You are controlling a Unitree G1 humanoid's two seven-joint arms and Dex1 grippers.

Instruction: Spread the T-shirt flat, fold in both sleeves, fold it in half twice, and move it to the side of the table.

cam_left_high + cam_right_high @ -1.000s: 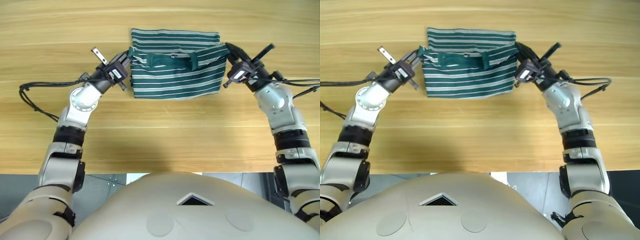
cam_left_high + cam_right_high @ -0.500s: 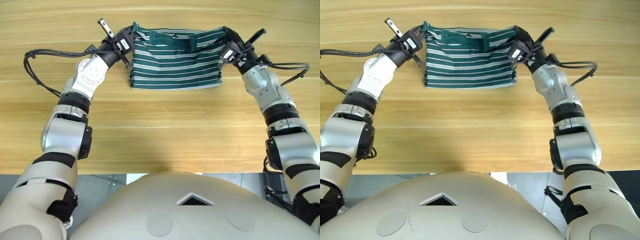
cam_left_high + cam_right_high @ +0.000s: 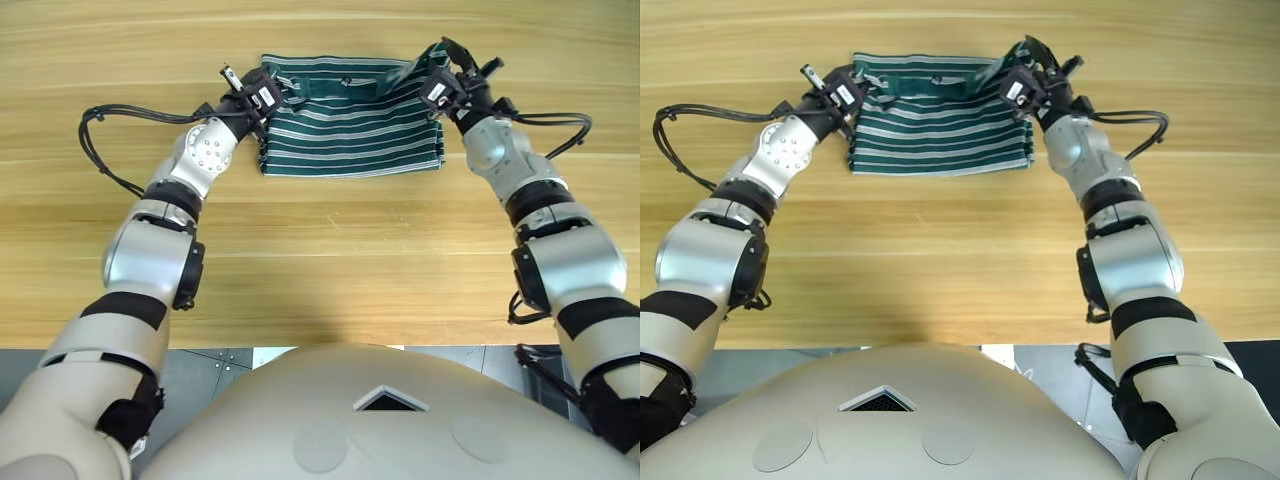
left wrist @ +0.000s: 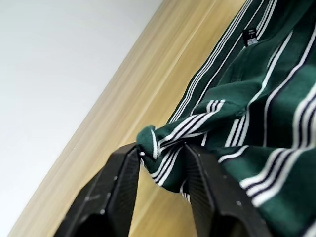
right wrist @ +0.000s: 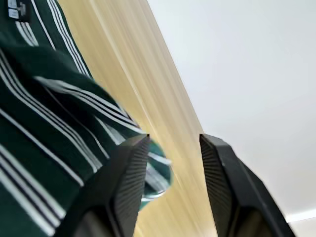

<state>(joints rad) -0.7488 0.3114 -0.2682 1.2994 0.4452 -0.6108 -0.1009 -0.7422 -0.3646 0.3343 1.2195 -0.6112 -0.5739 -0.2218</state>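
A green T-shirt (image 3: 350, 135) with white stripes lies folded into a rectangle at the far middle of the wooden table (image 3: 330, 260). My left gripper (image 3: 270, 100) is at its far left corner, shut on a bunched bit of striped cloth (image 4: 160, 153). My right gripper (image 3: 433, 68) is at the far right corner, where the cloth rises off the table to its fingers. In the right wrist view the cloth corner (image 5: 157, 170) sits between the fingers (image 5: 128, 182). The collar with its label (image 3: 345, 80) lies along the far edge.
Black cables (image 3: 110, 135) loop over the table beside the left arm, and more cables (image 3: 560, 120) trail by the right arm. Bare wood stretches from the shirt to the table's front edge (image 3: 300, 345). The far table edge (image 4: 118, 94) runs close behind the shirt.
Both grippers have carried the shirt's raised edge away from me, from over its middle to its far edge. The arms have stretched out and the grippers have come closer together.
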